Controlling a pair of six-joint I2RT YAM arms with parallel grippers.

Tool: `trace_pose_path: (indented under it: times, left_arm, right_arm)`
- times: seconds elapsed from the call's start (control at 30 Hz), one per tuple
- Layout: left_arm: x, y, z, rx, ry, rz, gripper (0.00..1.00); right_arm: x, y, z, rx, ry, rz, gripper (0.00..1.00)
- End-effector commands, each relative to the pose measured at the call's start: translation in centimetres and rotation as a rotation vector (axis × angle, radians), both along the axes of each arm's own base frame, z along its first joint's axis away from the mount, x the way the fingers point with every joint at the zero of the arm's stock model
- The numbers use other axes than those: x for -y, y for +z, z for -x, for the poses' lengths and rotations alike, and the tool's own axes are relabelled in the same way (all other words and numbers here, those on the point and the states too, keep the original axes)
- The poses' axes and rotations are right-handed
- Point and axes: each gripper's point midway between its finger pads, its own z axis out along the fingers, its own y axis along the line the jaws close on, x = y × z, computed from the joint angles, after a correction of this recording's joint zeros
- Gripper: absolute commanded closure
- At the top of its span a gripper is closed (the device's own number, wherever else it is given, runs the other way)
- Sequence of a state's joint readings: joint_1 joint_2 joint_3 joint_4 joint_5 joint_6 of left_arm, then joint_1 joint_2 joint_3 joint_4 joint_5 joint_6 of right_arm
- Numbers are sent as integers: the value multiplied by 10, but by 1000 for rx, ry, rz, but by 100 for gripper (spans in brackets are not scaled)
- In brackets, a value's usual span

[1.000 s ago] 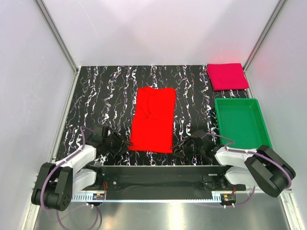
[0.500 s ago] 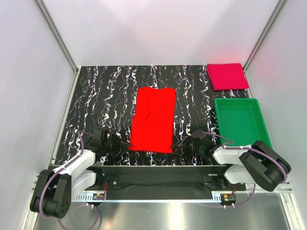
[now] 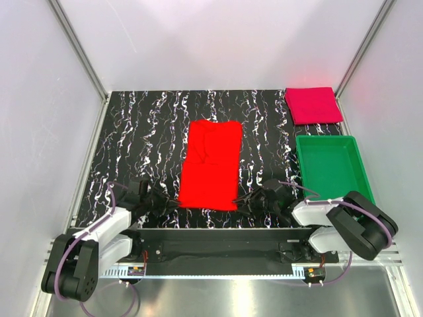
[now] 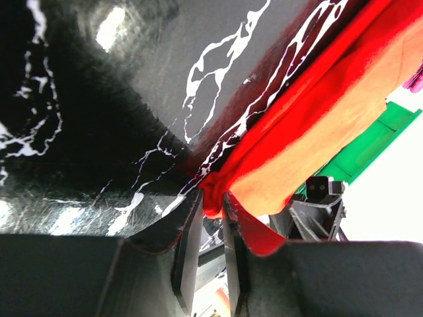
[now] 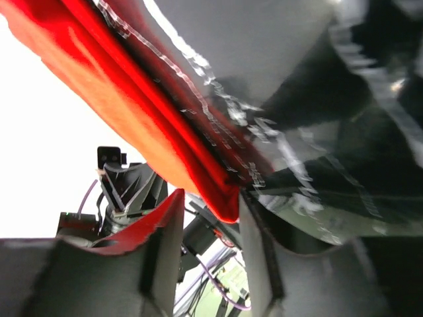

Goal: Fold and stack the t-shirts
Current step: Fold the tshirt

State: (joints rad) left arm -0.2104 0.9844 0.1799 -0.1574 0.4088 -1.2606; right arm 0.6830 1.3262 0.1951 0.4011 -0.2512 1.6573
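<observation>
The bright red t-shirt (image 3: 211, 165) lies flat as a long folded strip in the middle of the black marbled table. The darker crimson t-shirt (image 3: 313, 104) rests folded at the far right corner. My left gripper (image 3: 173, 200) is at the red shirt's near left corner. In the left wrist view the left gripper (image 4: 211, 198) has narrow jaws that pinch the shirt's corner (image 4: 215, 191). My right gripper (image 3: 246, 200) is at the near right corner. In the right wrist view the right gripper (image 5: 210, 201) stands open around the shirt's edge (image 5: 225, 198), which touches only one finger.
A green plastic tray (image 3: 301, 165) stands at the right, between the crimson shirt and the right arm. White walls with metal corner posts enclose the table on three sides. The arms' base rail runs along the near edge.
Both grippers have edged in to the red shirt's near corners. The left jaws have narrowed onto the cloth. The right jaws have narrowed a little and are still closing.
</observation>
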Motion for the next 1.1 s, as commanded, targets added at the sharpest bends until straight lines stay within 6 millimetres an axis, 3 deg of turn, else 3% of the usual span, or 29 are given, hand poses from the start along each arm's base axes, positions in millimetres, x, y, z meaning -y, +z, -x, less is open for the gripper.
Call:
trace_pose_path:
  times: [0.0, 0.23, 0.37, 0.4, 0.5, 0.6, 0.73, 0.87, 1.07]
  left_arm:
    - [-24, -40, 34, -142, 10, -148, 73]
    - [-24, -38, 31, -137, 4, -152, 75]
    - [-22, -35, 27, -118, -1, -146, 89]
    - [-22, -33, 26, -108, -1, -143, 94]
    - [-21, -30, 24, -91, -2, -135, 100]
    - [-19, -27, 25, -82, -13, -122, 100]
    - [-12, -21, 35, -92, -49, -91, 100]
    - [-5, -14, 45, -96, -81, -74, 100]
    - [-3, 30, 40, 58, -55, -50, 100]
  right_arm:
    - [7, -29, 28, -147, 30, 62, 53]
    - [16, -31, 27, -162, -57, 84, 55]
    - [22, -36, 32, -176, -67, 96, 75]
    - [23, -38, 33, -178, -69, 101, 84]
    - [26, -42, 33, -171, -76, 106, 100]
    - [21, -42, 33, -175, -46, 106, 100]
    - [25, -42, 48, -213, 1, 147, 100]
    - [31, -21, 54, -173, 18, 147, 100]
    - [40, 4, 74, -127, 79, 151, 100]
